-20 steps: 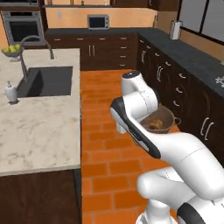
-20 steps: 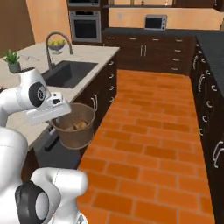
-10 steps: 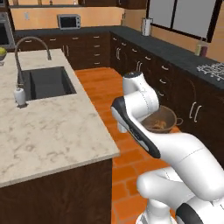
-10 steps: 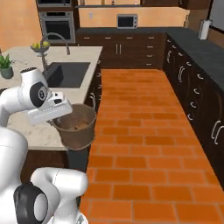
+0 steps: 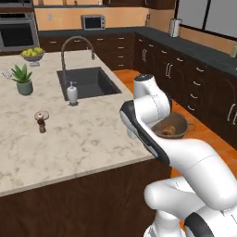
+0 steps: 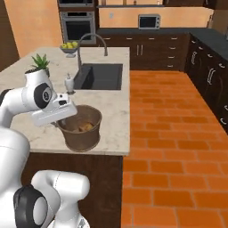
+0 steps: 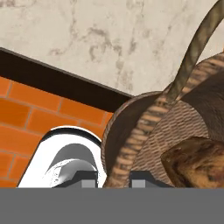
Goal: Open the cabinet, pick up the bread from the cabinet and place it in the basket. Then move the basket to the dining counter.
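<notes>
Basket (image 6: 80, 129) hangs under my claw (image 7: 113, 178), which pinches its rim at nine o'clock; brown, woven, bread (image 7: 199, 162) inside.

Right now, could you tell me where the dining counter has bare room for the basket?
The near marble of the dining counter, between the sink and the front edge, is bare. Left of the sink is crowded: soap dispenser, potted plant, small grinder.

Place: rendered domestic kitchen.
Island: pale beige marble-look worktop (image 5: 88, 139) with dark inset sink (image 5: 89, 82) and tall curved tap (image 5: 74, 46).
Appliances: built-in steel wall oven (image 6: 80, 26); small grey microwave (image 6: 148, 21).
Storage: dark brown drawer units (image 5: 180, 78) under black speckled stone top.
Floor: orange brick tiles (image 6: 173, 133).
</notes>
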